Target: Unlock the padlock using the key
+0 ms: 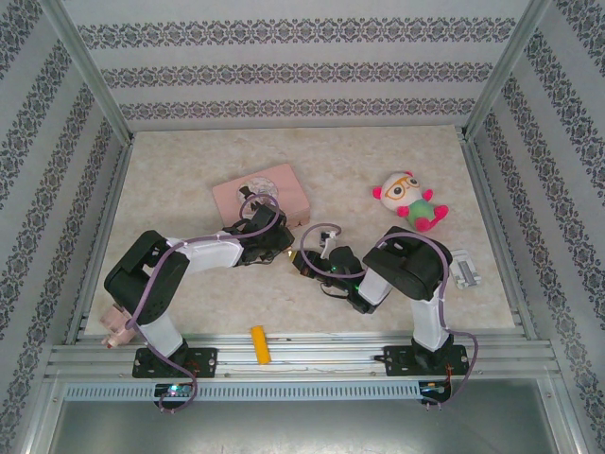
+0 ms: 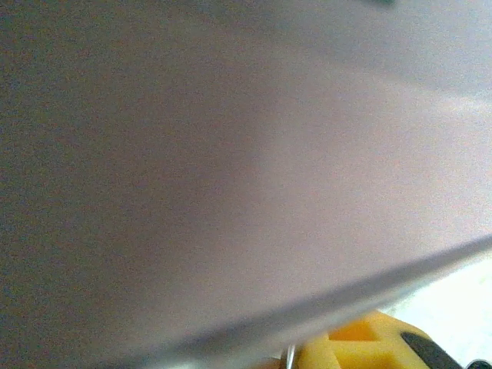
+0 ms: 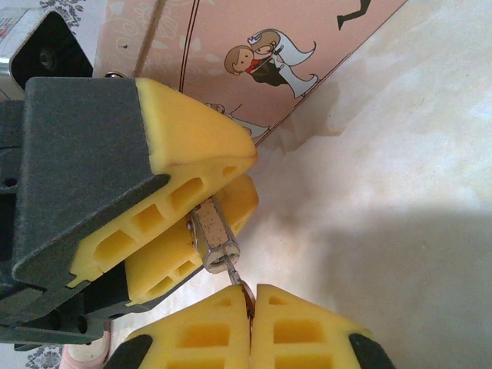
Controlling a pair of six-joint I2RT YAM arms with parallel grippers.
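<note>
My right gripper [image 3: 251,307] was clamped tight on the key [image 3: 233,270], whose tip met the underside of the padlock [image 3: 214,231]. The left gripper [image 3: 242,175] pinched that padlock just before the pink tin [image 3: 231,46]. I judged an off-axis twist could bend the key or roll the padlock from its soft pads.

Top camera looks down on the table [image 1: 397,293]; only the left wrist camera hugs the pink tin [image 1: 280,185].

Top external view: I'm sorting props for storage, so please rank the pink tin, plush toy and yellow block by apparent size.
1. pink tin
2. plush toy, somewhat smaller
3. yellow block, clearly smallest
</note>
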